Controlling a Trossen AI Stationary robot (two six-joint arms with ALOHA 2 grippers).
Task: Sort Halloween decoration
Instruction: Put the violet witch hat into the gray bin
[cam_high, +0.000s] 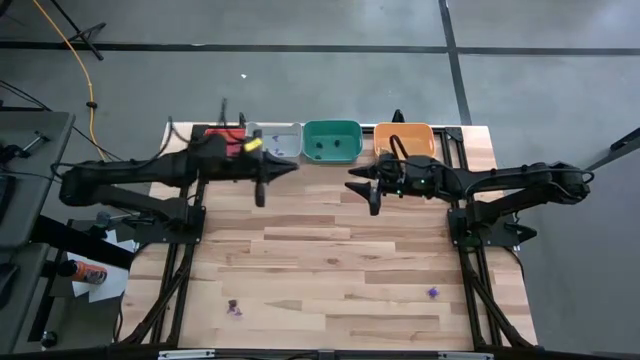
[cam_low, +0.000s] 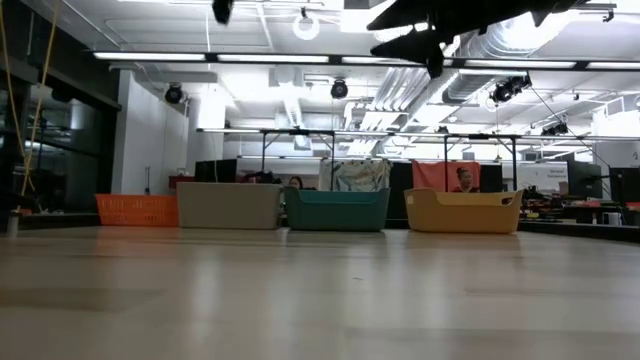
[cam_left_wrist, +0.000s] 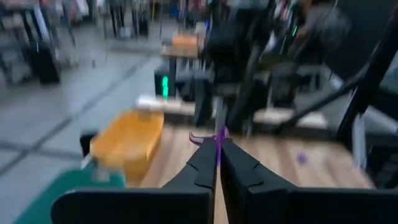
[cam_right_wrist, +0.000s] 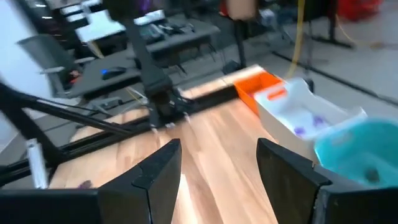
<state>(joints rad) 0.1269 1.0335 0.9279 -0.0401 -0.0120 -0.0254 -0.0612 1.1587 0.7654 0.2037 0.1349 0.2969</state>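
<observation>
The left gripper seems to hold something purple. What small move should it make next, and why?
Probably it should carry on to the grey tray and open there. The left gripper is shut on a purple trinket and hangs above the table near the row of trays. In the right wrist view, purple pieces already lie in that pale tray, so it is likely the matching place.

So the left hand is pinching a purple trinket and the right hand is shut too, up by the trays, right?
Not quite: the right hand is open, with a wide gap between its fingers in the right wrist view. The rest holds: the left hand is shut on a purple trinket, as the left wrist view shows, and both hang near the trays.
</observation>
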